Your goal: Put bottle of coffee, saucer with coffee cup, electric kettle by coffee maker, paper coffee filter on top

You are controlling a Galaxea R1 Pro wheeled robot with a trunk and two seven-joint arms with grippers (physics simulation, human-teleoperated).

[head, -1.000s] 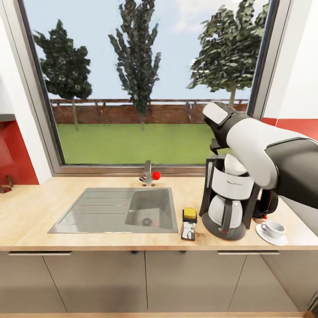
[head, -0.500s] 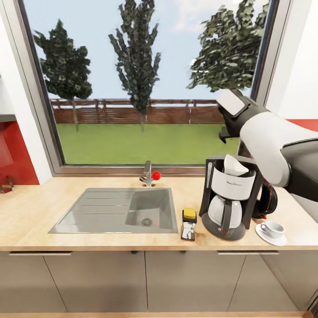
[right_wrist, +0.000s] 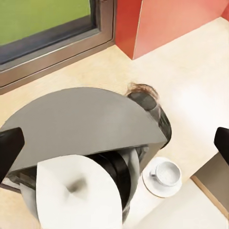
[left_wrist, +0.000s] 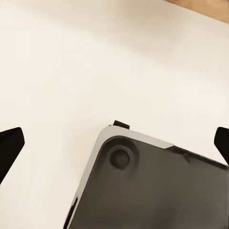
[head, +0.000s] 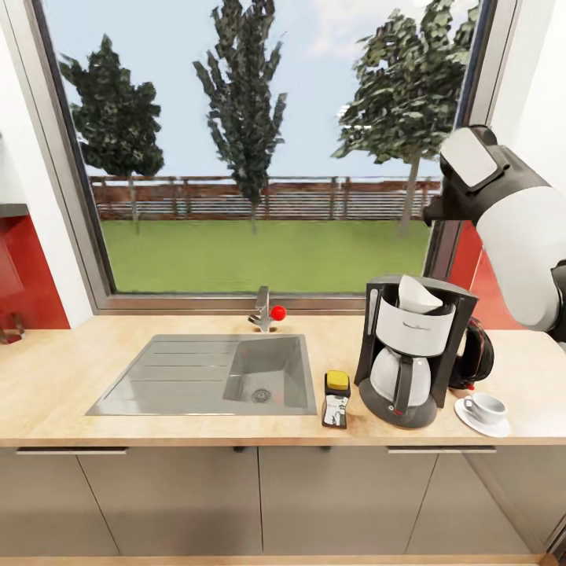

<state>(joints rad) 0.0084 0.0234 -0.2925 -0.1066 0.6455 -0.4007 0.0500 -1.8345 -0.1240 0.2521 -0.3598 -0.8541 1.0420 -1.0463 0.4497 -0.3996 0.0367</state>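
- Right tool (right_wrist: pixel 114 143): fingertips (right_wrist: pixel 10 145) sit at opposite edges of the right wrist view, spread wide, nothing between them. It looks down on the coffee maker from above.
- Left tool (left_wrist: pixel 114 145): likewise spread, dark tips at both edges of the left wrist view, gripping nothing. Pale flat surface and a dark grey rounded-corner panel (left_wrist: pixel 152 186) lie ahead of it.
- Right arm (head: pixel 511 212): raised at the right of the head view, above and to the right of the coffee maker, clear of it.
- Coffee maker (head: pixel 409 350): upright on the counter (head: pixel 63 377), to the right of the sink (head: pixel 212 373).
- Paper coffee filter (head: pixel 418 295): white cone resting in the open top of the coffee maker.
- Bottle of coffee (head: pixel 337 398): upright just left of the coffee maker's base, near the counter's front edge.
- Electric kettle (head: pixel 474 358): right behind the coffee maker's right side, partly hidden by it.
- Saucer (head: pixel 481 422): on the counter to the right of the coffee maker, with the coffee cup (head: pixel 486 408) on it, handle pointing left.
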